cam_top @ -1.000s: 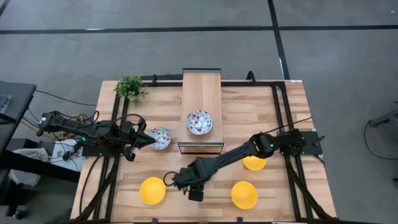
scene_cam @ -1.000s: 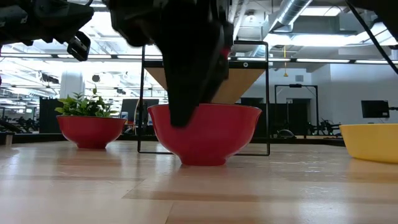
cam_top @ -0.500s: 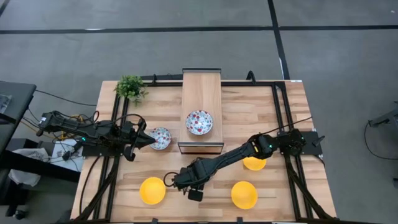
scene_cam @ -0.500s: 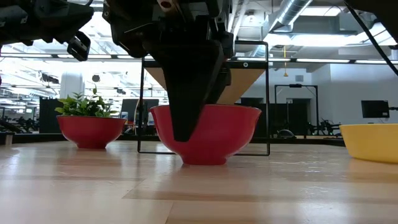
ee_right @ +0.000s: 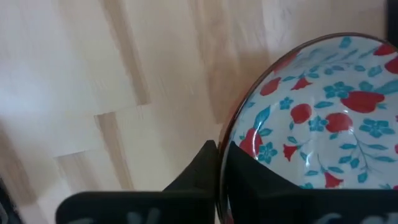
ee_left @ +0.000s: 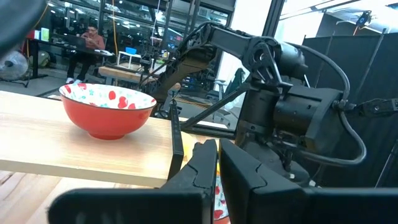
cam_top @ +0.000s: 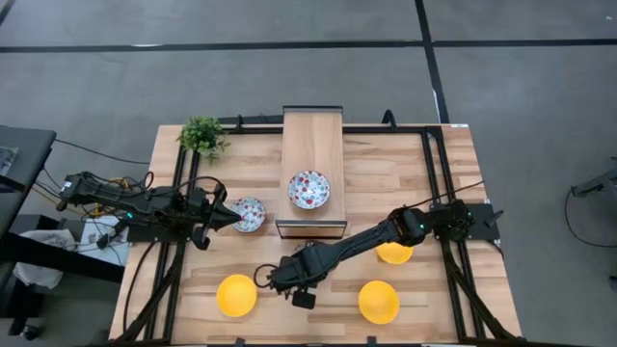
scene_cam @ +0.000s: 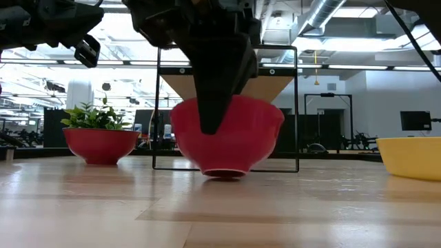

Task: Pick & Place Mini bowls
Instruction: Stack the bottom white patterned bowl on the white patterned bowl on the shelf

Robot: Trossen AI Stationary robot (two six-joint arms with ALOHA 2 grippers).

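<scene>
**Right gripper pinching the rim of a floral bowl**

Wooden table standing on grey floor, a raised wooden shelf at its middle serving as landmark. Right gripper working near the shelf's front edge, jaws closed to a sliver on the rim of a floral mini bowl; that bowl is tilting, one side off the wood in the low view. Left gripper, beside the shelf's left edge, shut and empty above a second floral bowl. A third floral bowl sitting on the shelf. Yellow bowls lying apart before the shelf; bare wood showing between them.
</scene>
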